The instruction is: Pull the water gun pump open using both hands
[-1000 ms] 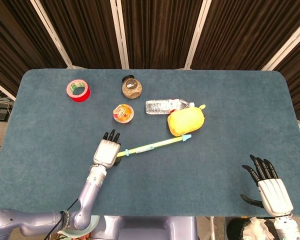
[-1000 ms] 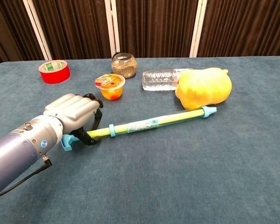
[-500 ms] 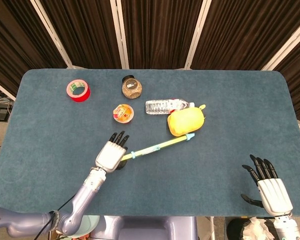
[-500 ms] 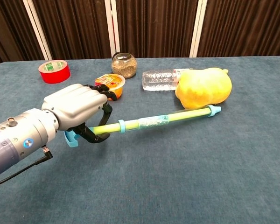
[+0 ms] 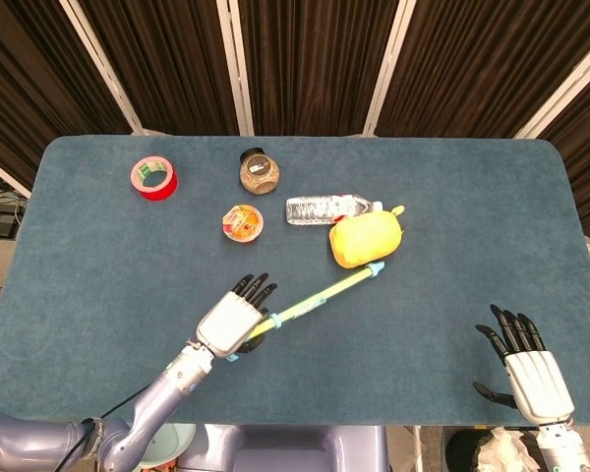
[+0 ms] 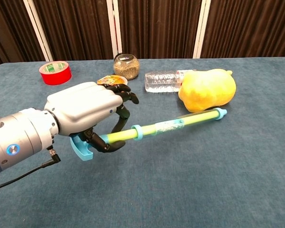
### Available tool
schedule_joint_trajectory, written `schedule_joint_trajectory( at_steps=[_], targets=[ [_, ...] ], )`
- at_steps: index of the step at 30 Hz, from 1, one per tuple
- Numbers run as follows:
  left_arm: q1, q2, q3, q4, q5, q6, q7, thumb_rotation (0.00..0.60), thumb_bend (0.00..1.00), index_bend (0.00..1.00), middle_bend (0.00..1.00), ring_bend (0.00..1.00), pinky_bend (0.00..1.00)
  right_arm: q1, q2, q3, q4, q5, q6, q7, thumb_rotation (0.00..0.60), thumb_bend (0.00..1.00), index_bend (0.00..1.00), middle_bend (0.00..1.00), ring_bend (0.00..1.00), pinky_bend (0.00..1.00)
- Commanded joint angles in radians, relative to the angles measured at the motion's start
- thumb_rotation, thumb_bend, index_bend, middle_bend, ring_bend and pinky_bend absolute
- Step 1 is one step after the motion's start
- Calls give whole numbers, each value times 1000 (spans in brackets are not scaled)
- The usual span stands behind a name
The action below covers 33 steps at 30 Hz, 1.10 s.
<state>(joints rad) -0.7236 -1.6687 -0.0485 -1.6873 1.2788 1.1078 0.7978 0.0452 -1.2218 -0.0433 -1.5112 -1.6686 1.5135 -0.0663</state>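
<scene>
The water gun (image 5: 320, 295) (image 6: 171, 126) is a thin yellow-green tube with light blue caps and a blue collar. My left hand (image 5: 233, 323) (image 6: 85, 114) grips its near end, just ahead of the blue handle (image 6: 81, 149), and holds it lifted and tilted. The far tip (image 6: 220, 113) lies close to the yellow plush toy (image 5: 365, 239) (image 6: 207, 89). My right hand (image 5: 533, 374) hovers open at the front right edge, far from the gun, and shows only in the head view.
Behind the gun stand a jelly cup (image 5: 242, 222), a grain jar (image 5: 259, 171) and a lying water bottle (image 5: 324, 208). A red tape roll (image 5: 153, 178) sits at the back left. The blue table (image 5: 452, 236) has bare cloth on the right.
My left hand has lifted the gun's handle end and drawn it nearer and to the right. The tube has turned steeper. The right hand has stayed still.
</scene>
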Motion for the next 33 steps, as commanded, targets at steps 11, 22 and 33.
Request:
schedule_joint_trajectory(
  at_steps=[11,22,33],
  targets=[
    [-9,6,31,-22,113,-8,-75,600,395,606,114,24,145,1,-1,3,2,3,-1,-1,600,156,215,25,30,65],
    [-27,50,23,3,206,-11,-174,600,395,607,114,24,145,12,-8,2,-20,8,-29,-16,600,156,251,27,33,65],
    [-34,74,7,-3,214,-26,-190,600,395,606,114,24,145,63,-64,58,-170,142,-150,-95,600,174,305,39,41,65]
  ],
)
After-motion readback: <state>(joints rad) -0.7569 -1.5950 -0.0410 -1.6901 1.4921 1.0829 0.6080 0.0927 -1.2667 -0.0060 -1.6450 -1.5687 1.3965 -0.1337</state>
